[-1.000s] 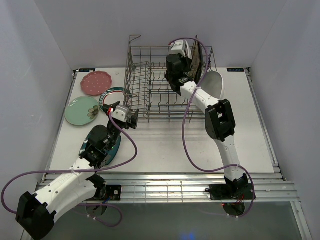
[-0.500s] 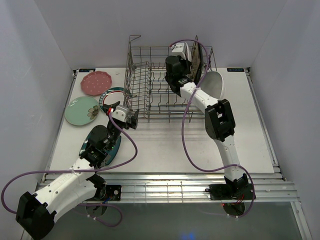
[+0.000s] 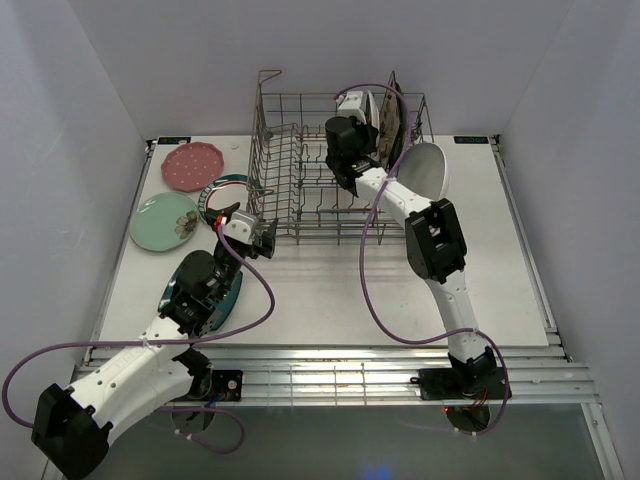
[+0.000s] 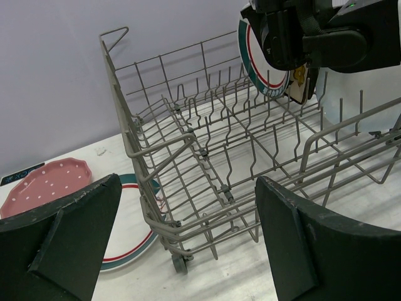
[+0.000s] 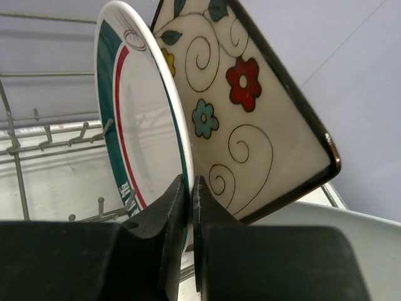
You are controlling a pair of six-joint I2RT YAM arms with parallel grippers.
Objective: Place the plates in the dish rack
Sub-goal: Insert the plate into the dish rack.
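right pincer (image 5: 191, 185) moved plate (image 5: 141, 125) left

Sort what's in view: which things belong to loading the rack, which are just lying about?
Job: dish rack, rimmed plate in right gripper, floral square plate, white oval plate, pink dotted plate, mint plate, second rimmed plate, teal plate.
Lying about: purple cables, small white scrap.
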